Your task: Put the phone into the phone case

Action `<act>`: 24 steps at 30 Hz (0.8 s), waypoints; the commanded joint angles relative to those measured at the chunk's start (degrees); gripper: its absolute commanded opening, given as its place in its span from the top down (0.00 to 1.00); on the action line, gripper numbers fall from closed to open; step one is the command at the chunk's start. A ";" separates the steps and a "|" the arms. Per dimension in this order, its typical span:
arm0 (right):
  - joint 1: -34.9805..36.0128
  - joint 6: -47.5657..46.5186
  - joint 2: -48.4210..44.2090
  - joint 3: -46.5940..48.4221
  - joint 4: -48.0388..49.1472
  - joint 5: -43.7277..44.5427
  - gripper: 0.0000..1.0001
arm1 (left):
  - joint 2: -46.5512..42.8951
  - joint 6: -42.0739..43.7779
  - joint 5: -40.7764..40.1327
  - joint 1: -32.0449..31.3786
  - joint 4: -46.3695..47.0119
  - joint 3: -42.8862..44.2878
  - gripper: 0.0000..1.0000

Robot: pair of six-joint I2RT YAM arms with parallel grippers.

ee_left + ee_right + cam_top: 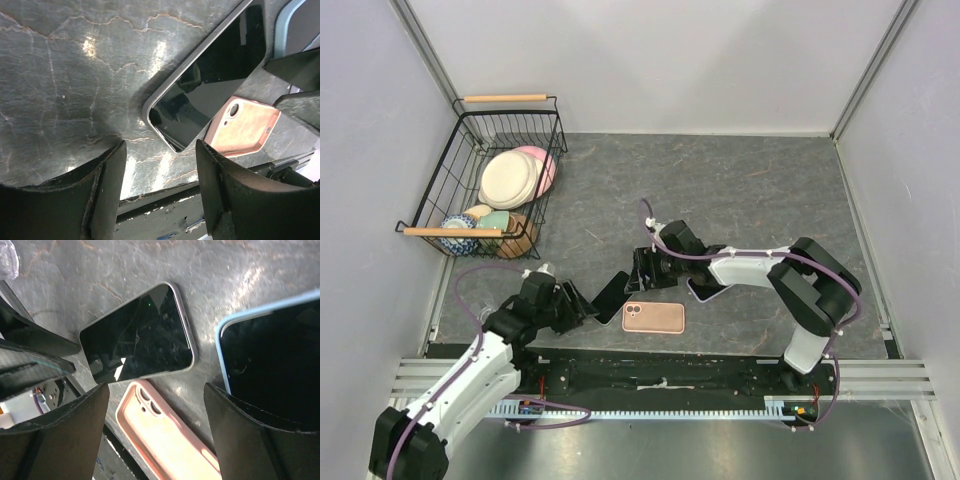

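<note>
Nearest you, your left gripper [578,306] sits low over the bench [750,190]. Its fingers [107,190] are spread apart with only bare bench between them, so it holds nothing. Its wrist view shows the phone's near corner just ahead of the fingertips.

Just to the right lies the case [653,318], pink and flat on the bench, with its camera cut-out at the left end. It is empty; the phone is not in it.

The phone [612,296] lies flat beside the case's left end, dark screen up, angled so its far end leans to the right. You cannot tell from these views whether phone and case touch.

Beyond the phone's far end is your right gripper [642,272], pointing back toward the left one. Its fingers are also wide apart and grip nothing. In its wrist view the phone lies ahead between the two fingers, with the case's top edge below it.

A second phone [705,290] in a pale blue cover lies under the right wrist, just right of that gripper.

At the far left stands a wire basket [450,165] holding plates [510,178] and bowls [460,235].
</note>
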 commanded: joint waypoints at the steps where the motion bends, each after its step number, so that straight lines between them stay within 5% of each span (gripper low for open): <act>1: 0.29 -1.95 3.17 3.65 1.47 2.04 0.16 | 0.77 -2.91 1.68 -0.34 5.99 -1.78 0.36; 24: 0.29 -1.78 9.50 6.82 2.62 3.36 0.16 | 8.07 -5.19 2.30 -0.34 20.40 -5.90 0.37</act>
